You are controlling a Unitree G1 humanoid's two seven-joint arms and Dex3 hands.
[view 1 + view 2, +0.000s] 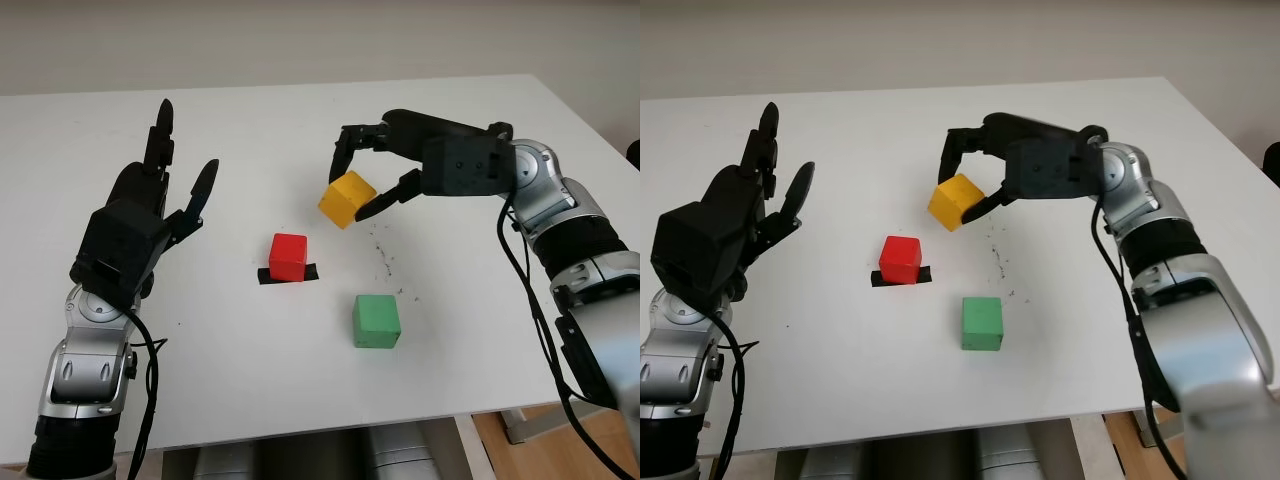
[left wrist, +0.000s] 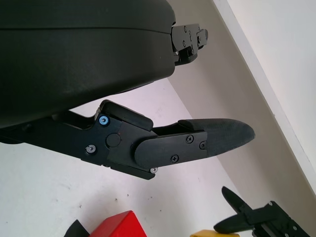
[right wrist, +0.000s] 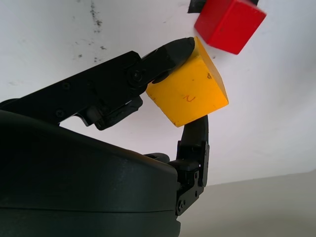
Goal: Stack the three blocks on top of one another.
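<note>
With my right hand (image 1: 375, 180) pinching the yellow wooden cube (image 1: 346, 199) above the white surface (image 1: 250, 130) near the red cube (image 1: 287, 256), nothing's stacked yet, the green cube (image 1: 376, 321) sits apart, and my left hand (image 1: 150, 215) is open.

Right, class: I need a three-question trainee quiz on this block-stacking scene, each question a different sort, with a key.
1. True or false: the right robot hand holds the green block.
2. Multiple choice: what lies under the red block? A) a strip of black tape B) the yellow block C) a plate
3. Short answer: where is the left robot hand, and what does it hold?

Key:
1. False. It grips the yellow block, raised off the table; the green block sits alone nearer the robot.
2. A.
3. It is open, raised above the table on the robot's left side, and holds nothing.
</note>
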